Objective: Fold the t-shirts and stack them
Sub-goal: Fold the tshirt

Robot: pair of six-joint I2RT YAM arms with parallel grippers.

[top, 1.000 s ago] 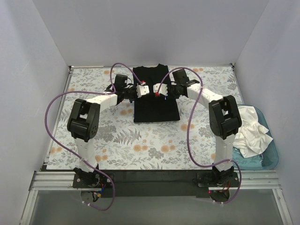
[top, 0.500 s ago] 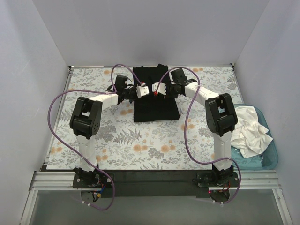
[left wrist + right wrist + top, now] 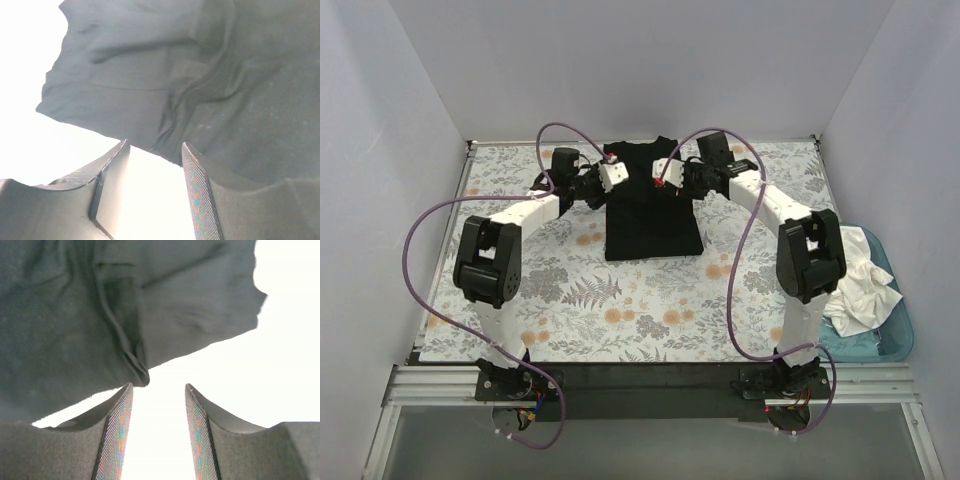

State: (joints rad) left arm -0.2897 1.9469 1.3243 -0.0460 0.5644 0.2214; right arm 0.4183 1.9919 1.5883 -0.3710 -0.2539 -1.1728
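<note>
Top external alone shows white t-shirts (image 3: 858, 277), teal tub (image 3: 903, 330)

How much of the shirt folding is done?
Just begun. The black tee lies flat, its sides seemingly folded in. In hand: both arms' jaws are open beside its far end, gripping nothing. Left: finishing that fold, then the white tees, crumpled in the tub, and stacking.

The left arm (image 3: 525, 210) and right arm (image 3: 775, 205) reach toward the far centre, elbows raised and set outward. The left gripper (image 3: 613, 175) and right gripper (image 3: 665, 172) point inward at each other, apart. Both grippers' jaws stand parted.
</note>
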